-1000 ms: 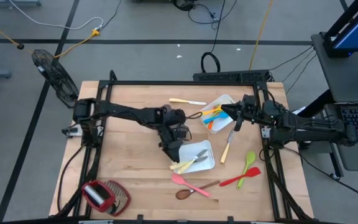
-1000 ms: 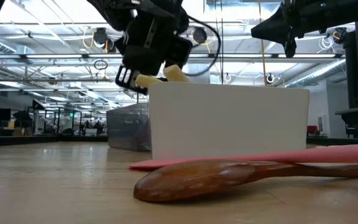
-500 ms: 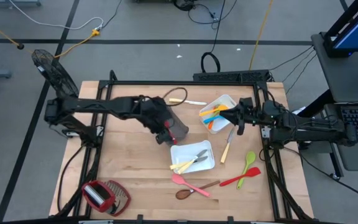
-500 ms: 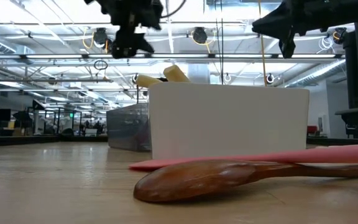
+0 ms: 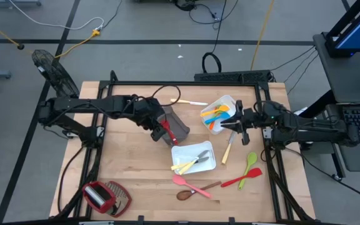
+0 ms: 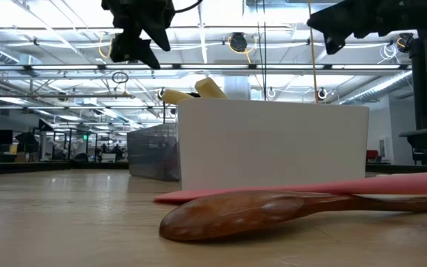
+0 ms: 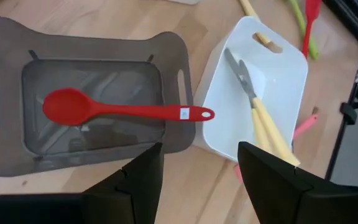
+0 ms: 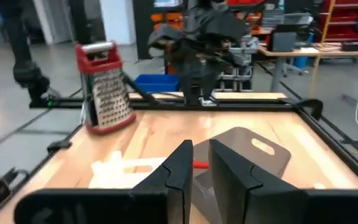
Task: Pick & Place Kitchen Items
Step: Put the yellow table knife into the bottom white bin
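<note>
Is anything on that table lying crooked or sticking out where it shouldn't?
Yes. The red spoon lies in the grey bin, but its handle pokes over the rim toward the white tray. Several utensils, like the pink spatula, lie loose on the table.

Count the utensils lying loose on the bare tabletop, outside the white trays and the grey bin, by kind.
Pale-handled metal knives: 2
Green plastic spatula: 1
Red plastic spatula: 1
Pink plastic spatula: 1
Brown wooden spoon: 1
Total: 6
</note>
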Robot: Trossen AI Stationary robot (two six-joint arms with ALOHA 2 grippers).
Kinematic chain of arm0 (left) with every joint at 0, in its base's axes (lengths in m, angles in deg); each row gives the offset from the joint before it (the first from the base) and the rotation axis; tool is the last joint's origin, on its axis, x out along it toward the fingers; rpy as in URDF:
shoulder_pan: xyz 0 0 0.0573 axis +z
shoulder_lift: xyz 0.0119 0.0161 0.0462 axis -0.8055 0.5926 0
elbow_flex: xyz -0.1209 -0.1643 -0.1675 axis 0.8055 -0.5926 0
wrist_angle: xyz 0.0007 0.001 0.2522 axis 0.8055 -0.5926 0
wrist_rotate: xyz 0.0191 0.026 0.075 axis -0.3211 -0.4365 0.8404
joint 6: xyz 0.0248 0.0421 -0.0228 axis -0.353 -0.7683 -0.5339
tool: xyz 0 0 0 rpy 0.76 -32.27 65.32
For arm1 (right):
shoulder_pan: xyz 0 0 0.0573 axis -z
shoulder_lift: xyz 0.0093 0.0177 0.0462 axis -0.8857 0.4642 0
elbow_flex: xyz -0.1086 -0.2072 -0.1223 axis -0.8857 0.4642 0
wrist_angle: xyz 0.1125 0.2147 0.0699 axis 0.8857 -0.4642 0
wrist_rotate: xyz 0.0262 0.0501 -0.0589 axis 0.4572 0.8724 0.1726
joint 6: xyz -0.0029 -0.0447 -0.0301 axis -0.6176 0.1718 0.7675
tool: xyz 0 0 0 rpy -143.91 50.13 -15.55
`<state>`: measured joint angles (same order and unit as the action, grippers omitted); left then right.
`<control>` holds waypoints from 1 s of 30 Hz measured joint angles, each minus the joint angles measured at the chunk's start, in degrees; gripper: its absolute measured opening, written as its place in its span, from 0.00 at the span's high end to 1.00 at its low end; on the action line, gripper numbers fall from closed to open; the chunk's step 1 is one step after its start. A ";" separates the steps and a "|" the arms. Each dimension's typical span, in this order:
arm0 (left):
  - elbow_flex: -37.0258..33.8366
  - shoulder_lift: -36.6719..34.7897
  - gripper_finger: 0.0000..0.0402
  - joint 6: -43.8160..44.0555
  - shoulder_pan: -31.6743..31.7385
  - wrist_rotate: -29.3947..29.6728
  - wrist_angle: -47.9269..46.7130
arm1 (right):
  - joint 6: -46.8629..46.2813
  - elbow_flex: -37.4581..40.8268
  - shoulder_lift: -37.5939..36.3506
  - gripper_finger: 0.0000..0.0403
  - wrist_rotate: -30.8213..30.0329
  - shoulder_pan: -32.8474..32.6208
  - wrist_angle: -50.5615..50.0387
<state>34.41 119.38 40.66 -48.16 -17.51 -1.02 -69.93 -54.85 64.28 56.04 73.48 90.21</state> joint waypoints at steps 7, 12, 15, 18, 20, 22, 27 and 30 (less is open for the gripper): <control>0.00 -0.09 0.47 7.46 -0.01 0.28 0.16 | 4.50 0.00 2.72 0.88 2.55 -2.15 -1.47; 0.00 -0.09 0.47 5.51 -0.83 0.35 -0.07 | 8.35 0.00 5.22 0.88 2.51 -6.15 -2.99; 0.00 -0.09 0.47 5.21 -1.49 0.97 -1.66 | 9.56 0.00 6.59 0.88 2.46 -8.88 -4.25; 0.00 -0.20 0.47 5.57 -2.23 3.18 -2.59 | 10.53 -0.02 7.56 0.88 2.10 -11.65 -6.87; 0.00 -0.59 0.47 5.50 -2.48 3.62 -2.45 | 10.63 -0.02 8.13 0.88 0.51 -13.51 -9.09; 0.00 -0.74 0.47 5.11 -2.66 3.74 -2.02 | 11.04 -0.02 8.40 0.88 -0.90 -15.20 -11.83; 0.00 -1.53 0.47 3.17 -2.64 3.70 -1.41 | 11.85 -0.27 9.05 0.88 -2.10 -18.93 -17.56; -0.03 -2.06 0.47 0.71 -2.64 3.69 0.19 | 12.61 -3.01 10.42 0.88 -4.98 -20.85 -24.19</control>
<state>34.39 117.31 41.37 -50.81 -13.82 -0.82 -57.31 -57.86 74.69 51.05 52.62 66.02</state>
